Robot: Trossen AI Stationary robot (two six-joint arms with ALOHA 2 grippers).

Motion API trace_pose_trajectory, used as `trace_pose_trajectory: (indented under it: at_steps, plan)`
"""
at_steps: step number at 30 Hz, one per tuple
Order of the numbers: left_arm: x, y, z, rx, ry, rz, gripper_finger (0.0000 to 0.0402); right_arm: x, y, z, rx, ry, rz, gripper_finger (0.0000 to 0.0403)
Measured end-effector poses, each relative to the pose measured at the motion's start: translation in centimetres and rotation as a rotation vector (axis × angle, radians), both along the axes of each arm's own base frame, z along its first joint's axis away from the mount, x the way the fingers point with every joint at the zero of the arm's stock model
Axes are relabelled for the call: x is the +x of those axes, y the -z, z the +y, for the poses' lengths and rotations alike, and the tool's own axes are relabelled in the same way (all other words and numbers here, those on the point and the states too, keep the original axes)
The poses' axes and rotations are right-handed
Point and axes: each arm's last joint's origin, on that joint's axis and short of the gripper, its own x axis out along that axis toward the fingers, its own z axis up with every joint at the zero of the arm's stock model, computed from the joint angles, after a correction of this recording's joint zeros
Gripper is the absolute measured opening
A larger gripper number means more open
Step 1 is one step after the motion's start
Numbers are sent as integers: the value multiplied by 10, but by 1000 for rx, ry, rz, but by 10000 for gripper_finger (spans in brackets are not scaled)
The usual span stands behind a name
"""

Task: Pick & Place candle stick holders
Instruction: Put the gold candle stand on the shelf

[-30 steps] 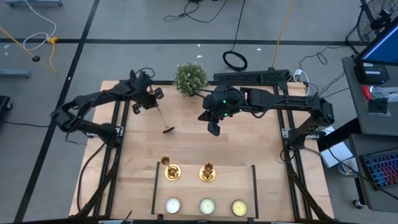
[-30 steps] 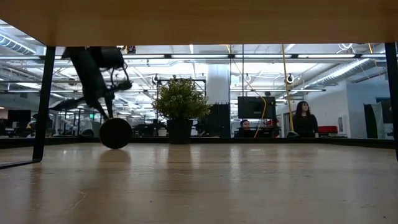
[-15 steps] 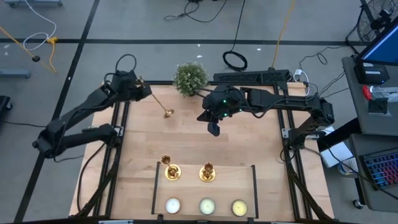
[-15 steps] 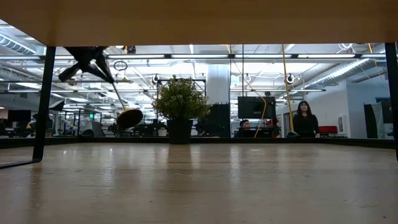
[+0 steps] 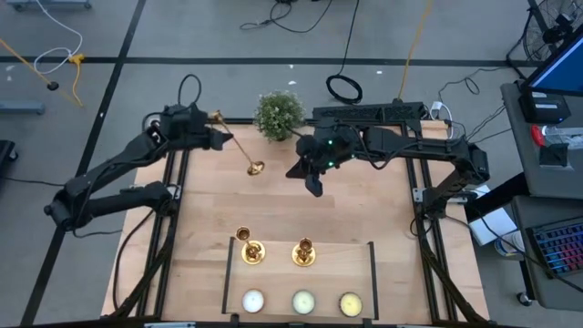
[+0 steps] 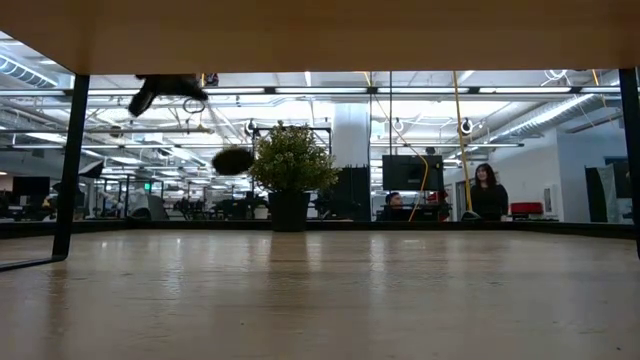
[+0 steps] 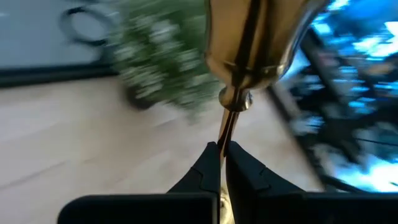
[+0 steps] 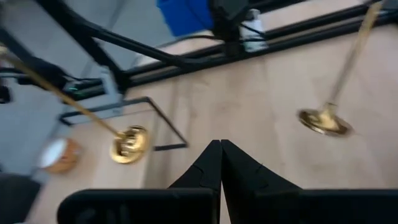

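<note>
Two candle stick holders (image 5: 251,250) (image 5: 303,251) are already set upright side by side on the table (image 5: 383,219), just behind the row of tealight candles (image 5: 301,302). The third candle stick holder (image 5: 239,150) is held in the air near the potted plant (image 5: 279,114), so its placing is judged as not yet done. The left end effector (image 5: 214,125) is clamped on its thin stem. Its long axis is strongly tilted, with the round base pointing away from the plant's left side and downward. The right end effector (image 5: 313,188) is closed together, empty, close to the plant.
</note>
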Motion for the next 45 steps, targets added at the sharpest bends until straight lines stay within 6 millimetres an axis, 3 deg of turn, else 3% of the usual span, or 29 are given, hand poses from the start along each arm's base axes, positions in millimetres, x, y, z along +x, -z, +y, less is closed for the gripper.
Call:
trace_pose_trajectory:
  at_steps: [9, 21, 28, 39, 45]
  plan:
    - [12, -27, -13, -9, 388, -314, 7, 2, -13, -15, 112, -135, -148, 10]
    - [35, -38, -26, 25, 512, -428, 3, 0, -19, -40, 213, -82, -191, 138]
    - [46, -28, -27, -8, 513, -377, 2, 2, -16, -37, 243, -80, -167, 179]
    - [47, -19, -31, -57, 495, -297, 1, 3, -15, -31, 246, -96, -159, 174]
    - [57, -3, -46, -110, 514, -2, 1, 3, -15, -31, 259, -90, -154, 172]
